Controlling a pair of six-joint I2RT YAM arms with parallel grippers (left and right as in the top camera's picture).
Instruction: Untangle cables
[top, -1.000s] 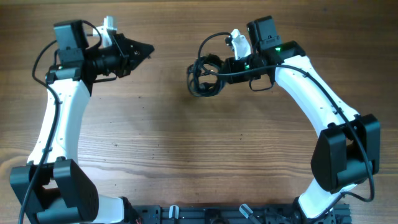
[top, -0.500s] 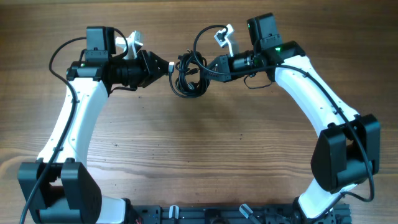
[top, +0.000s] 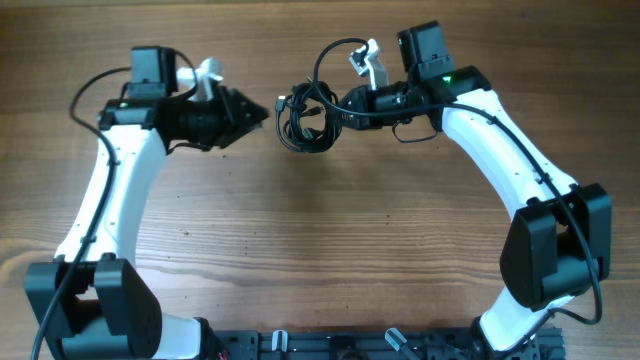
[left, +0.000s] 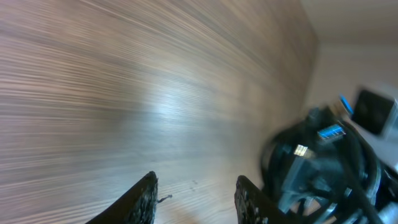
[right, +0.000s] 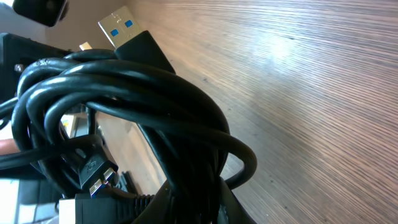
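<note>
The cables (top: 307, 118) form one dark tangle of black loops held above the table at top centre. My right gripper (top: 343, 101) is shut on the tangle's right side. In the right wrist view the loops (right: 124, 99) fill the left half, with a blue-tipped USB plug (right: 121, 28) sticking out at the top and the jaws clamped on the strands at the bottom edge. My left gripper (top: 262, 110) points right, just short of the tangle and apart from it. Its fingers (left: 144, 198) stand open over bare wood, with the blurred tangle (left: 317, 168) to their right.
The wooden table (top: 320, 230) carries nothing else. Thicker black wires run along both white arms (top: 500, 140). A dark rail (top: 360, 345) lies along the front edge between the arm bases.
My left gripper went from shut to open, swung right up to the tangle, then drew back a little to the left. The right gripper shifted the tangle slightly left.
</note>
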